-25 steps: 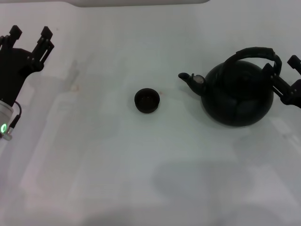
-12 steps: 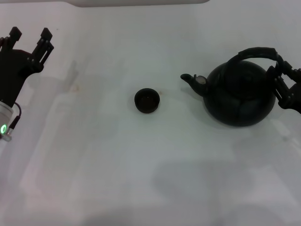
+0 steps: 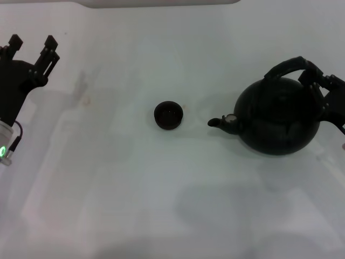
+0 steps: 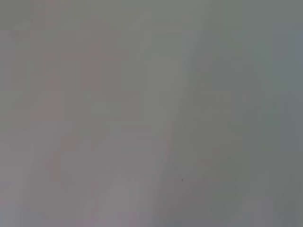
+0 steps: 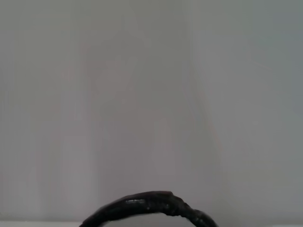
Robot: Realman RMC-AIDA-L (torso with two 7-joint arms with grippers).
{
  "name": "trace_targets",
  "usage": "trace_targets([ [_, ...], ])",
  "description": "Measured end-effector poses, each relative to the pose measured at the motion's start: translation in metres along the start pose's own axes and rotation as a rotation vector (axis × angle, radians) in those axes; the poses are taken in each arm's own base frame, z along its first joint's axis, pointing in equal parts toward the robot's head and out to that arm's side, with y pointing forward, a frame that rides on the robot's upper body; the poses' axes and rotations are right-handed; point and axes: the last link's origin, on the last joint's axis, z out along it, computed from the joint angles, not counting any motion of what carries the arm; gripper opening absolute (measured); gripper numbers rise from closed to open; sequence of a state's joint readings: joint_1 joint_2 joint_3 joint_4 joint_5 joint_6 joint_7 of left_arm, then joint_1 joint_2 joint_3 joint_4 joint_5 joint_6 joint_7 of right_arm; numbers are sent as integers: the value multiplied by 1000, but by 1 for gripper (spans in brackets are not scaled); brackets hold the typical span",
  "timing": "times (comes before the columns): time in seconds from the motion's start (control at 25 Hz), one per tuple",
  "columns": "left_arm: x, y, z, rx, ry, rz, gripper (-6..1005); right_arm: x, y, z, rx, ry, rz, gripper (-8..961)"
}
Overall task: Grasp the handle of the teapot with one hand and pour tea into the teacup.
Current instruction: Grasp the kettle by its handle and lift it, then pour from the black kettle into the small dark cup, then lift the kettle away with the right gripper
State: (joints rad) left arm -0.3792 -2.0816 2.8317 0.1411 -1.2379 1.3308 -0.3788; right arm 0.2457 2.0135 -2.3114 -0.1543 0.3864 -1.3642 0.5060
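Gripping the handle (image 3: 287,67) at its far end, the right gripper (image 3: 318,86) holds the teapot (image 3: 277,116) with spout dipped toward the teacup (image 3: 168,115), well apart across the table (image 3: 161,205). The left gripper (image 3: 31,49) waits, fingers spread, far left.

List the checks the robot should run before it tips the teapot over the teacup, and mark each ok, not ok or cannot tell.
1. Right gripper on the handle: ok, it sits at the handle's right end.
2. Grip firmly closed: cannot tell.
3. Spout of the teapot faces the teacup: ok.
4. Spout over the cup: not ok, a stretch of table lies between them.
5. Teacup upright, mouth open: ok.
6. Left gripper out of the way: ok, at the far left.
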Motion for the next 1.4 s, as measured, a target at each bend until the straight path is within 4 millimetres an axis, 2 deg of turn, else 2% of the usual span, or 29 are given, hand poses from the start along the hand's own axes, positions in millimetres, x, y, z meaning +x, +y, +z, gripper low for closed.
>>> trace_targets([
  [0.2, -1, -1, -4, 8, -3, -2, 819, -9, 4, 7, -41, -48, -7, 187],
  [0.36, -2, -2, -7, 13, -5, -3, 819, -21, 8, 23, -105, -84, -46, 179],
  [0.4, -2, -3, -8, 15, -6, -1, 819, -26, 11, 33, -136, -97, -86, 177],
  [0.56, -2, -4, -8, 16, -6, -1, 819, -31, 14, 44, -160, -113, -158, 170],
  [0.72, -2, -4, -9, 18, -8, -2, 819, -34, 25, 59, -168, -144, -307, 162],
  [1.12, -3, -4, -10, 20, -11, -8, 819, -36, 34, 73, -151, -159, -464, 153],
  [1.4, -4, -4, -12, 20, -14, -14, 819, -37, 34, 77, -143, -156, -480, 149],
])
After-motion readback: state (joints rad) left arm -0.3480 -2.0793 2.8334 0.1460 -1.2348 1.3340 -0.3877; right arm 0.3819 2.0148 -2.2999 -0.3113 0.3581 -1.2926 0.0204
